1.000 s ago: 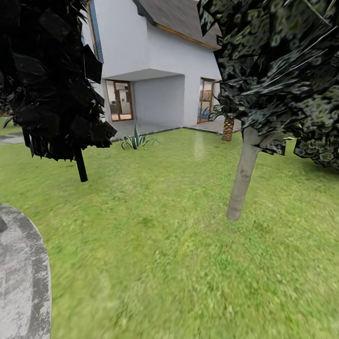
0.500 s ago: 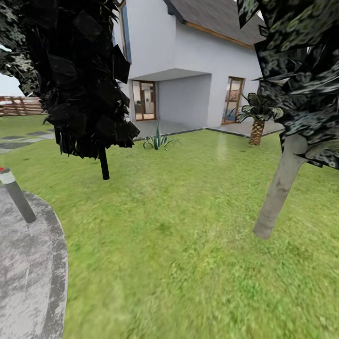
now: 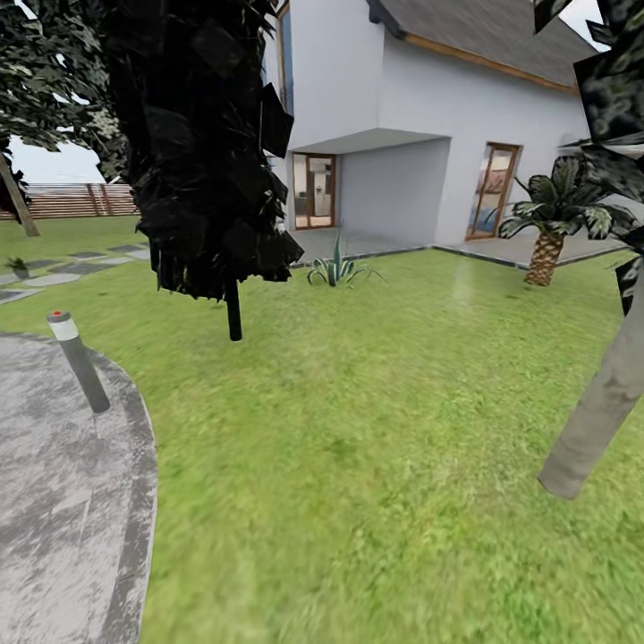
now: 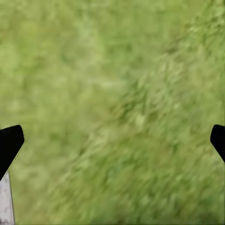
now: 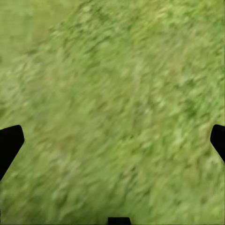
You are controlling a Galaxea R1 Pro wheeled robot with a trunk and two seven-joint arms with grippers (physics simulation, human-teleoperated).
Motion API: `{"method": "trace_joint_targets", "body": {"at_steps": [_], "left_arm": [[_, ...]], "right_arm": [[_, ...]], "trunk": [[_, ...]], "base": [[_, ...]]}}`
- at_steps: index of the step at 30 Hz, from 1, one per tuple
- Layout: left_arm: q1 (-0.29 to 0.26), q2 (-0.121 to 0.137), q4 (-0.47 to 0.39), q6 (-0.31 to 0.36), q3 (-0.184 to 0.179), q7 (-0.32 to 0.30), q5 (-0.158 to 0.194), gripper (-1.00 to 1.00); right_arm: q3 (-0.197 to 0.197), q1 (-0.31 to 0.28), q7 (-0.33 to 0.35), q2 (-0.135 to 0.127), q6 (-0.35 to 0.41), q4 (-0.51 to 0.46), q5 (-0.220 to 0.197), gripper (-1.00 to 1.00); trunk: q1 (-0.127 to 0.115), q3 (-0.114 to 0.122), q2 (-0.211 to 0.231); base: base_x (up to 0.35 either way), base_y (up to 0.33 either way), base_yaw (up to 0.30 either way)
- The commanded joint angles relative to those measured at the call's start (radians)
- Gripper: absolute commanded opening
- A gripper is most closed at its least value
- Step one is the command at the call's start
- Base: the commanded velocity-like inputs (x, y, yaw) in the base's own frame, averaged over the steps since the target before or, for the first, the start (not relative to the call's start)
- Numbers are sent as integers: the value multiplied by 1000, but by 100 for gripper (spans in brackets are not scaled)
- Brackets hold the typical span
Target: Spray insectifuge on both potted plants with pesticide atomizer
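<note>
l end effector (image 4: 112,140) spread wide, empty, blurred lawn (image 4: 117,93) between and beyond its fingertips (image 4: 10,140); sliver of grey paving (image 4: 5,201) just beside one tip. r end effector (image 5: 112,140) likewise released, nothing but grass under it. head cam: garden w/ round grey patio (image 3: 54,501), short bollard (image 3: 79,360) at its edge, dark tree (image 3: 206,152), white house (image 3: 429,116), palm (image 3: 547,224), stepping stones (image 3: 80,266), slatted fence (image 3: 80,200). atomizer can't be made out, but a small potted plant shows at the left edge.

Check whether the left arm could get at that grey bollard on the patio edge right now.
Probably not. The left gripper hangs open above grass, while the bollard stands off ahead on the patio; the base would likely need to close in.
</note>
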Motion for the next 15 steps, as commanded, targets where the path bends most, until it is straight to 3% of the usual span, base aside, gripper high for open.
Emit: {"method": "trace_joint_targets", "body": {"at_steps": [1, 15], "left_arm": [[-1, 0, 1, -3, 0, -1, -2, 100], [-1, 0, 1, -9, 0, -1, -2, 100]], "right_arm": [[0, 0, 0, 0, -3, 0, 0, 100], [0, 0, 0, 0, -3, 0, 0, 100]], "trunk": [[1, -1, 0], [1, -1, 0]], "base": [[326, 0, 277], [326, 0, 277]]}}
